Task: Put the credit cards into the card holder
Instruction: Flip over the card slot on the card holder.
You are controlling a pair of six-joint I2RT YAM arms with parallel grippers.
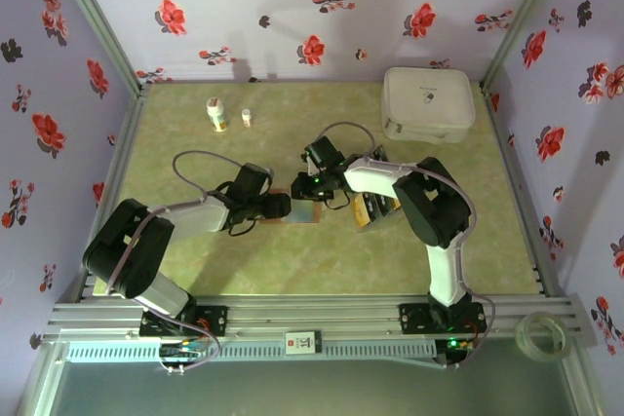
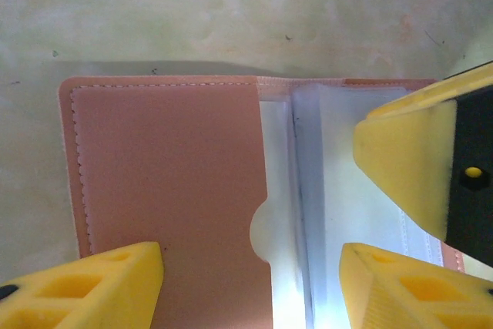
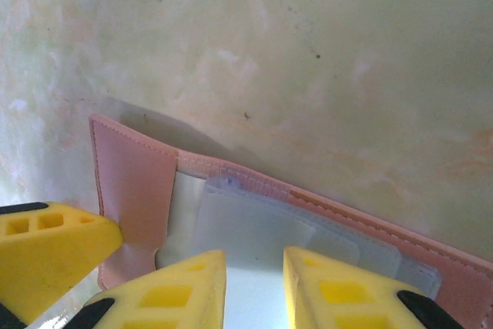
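Card holder point(image 1: 304, 209) held open between two grippers

The card holder is laid open on the green table point(image 1: 292, 270), at the middle, between the two arms. In the left wrist view its reddish-brown pocket point(image 2: 169, 190) is seen on one side and the pale clear sleeves point(image 2: 327, 190) on the other. The left gripper point(image 2: 250, 256) is set low over it with the fingers spread wide, one over the brown pocket and one over the sleeves, probably so that the flaps are pressed flat and cannot fold shut. The right gripper point(image 3: 254, 260) is placed at the sleeve side, its fingers drawn near together with a narrow gap. Whether a sleeve is pinched there cannot be told; presumably a slot is being prepared. The credit cards point(image 1: 367, 211) are seen in a small heap just beside the right arm, near the holder, not yet inserted.
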